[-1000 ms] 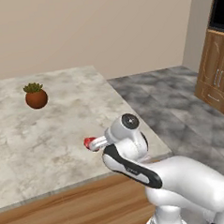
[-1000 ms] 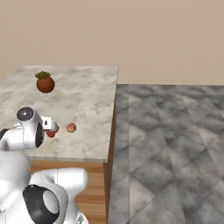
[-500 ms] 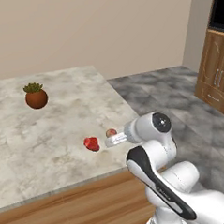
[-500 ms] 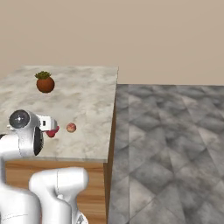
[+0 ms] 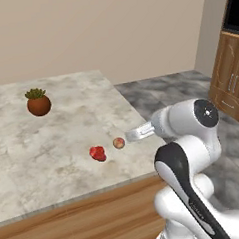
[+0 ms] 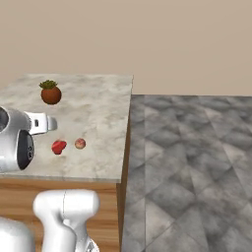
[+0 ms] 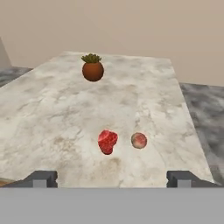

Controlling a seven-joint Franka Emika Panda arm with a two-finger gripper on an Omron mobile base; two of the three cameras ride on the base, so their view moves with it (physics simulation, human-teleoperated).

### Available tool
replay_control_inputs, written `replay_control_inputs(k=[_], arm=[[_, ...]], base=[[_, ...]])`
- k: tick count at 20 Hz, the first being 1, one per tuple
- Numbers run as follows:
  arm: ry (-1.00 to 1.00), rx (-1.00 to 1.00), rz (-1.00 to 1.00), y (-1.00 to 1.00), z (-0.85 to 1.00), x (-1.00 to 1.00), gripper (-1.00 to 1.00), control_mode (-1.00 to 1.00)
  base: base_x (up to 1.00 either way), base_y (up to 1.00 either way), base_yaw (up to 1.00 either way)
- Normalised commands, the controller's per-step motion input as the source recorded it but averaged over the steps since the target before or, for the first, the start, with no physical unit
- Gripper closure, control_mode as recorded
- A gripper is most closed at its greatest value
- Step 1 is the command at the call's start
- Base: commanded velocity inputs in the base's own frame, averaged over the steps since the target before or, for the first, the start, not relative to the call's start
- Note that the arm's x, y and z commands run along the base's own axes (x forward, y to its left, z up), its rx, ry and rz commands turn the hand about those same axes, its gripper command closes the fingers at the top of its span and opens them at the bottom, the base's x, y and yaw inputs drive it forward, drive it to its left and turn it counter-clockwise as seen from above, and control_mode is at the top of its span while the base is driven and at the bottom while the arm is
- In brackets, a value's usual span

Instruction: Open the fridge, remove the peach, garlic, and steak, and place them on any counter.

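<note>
Beige walls back a wide marble-look counter (image 5: 52,125) on a plain wood-panel base, with grey stone floor tiles beside it and wooden cabinets at the far right of the left base view; on the counter in that view lie the small flat bright red steak (image 5: 97,153) and, just beside it toward the arm, the small round yellow-orange peach (image 5: 119,142), while a red-brown round pot with a green plant (image 5: 38,103) stands well apart near the far side; the white arm's wrist reaches in from the right toward the peach, its finger end too blurred to read; from the right base view the counter (image 6: 103,93) shows its right edge against the floor, the steak (image 6: 58,146) and peach (image 6: 79,143) lie near the front, apart from each other, and the pot (image 6: 50,94) sits near the back; in the hand view the gripper (image 7: 112,178) shows its two dark tips spread wide with nothing between them, looking across the counter (image 7: 52,118) at the steak (image 7: 107,141), lumpy and glossy red, and the peach (image 7: 139,140), pale orange with a reddish blush; two items look delivered, so the garlic seems left, and the next move calls for returning to the fridge.
</note>
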Motion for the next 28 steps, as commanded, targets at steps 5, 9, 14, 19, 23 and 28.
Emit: replay_control_inputs(k=[5,9,14,19,23,28], arm=[[-0.34,-0.01,-0.01,-0.45,0.91,-0.74,-1.0,-1.0],[0.0,0.0,0.0,0.0,0.0,0.0,-1.0,1.0],[0.0,0.0,0.0,0.0,0.0,0.0,-1.0,1.0],[0.0,0.0,0.0,0.0,0.0,0.0,-1.0,1.0],[0.0,0.0,0.0,0.0,0.0,0.0,-1.0,1.0],[0.0,0.0,0.0,0.0,0.0,0.0,-1.0,1.0]], base=[[0.0,0.0,0.0],[-0.19,-0.83,-0.47],[0.0,-0.72,-0.75],[0.0,-0.71,-0.78],[0.0,-0.78,-0.77],[0.0,-0.89,-0.73]])
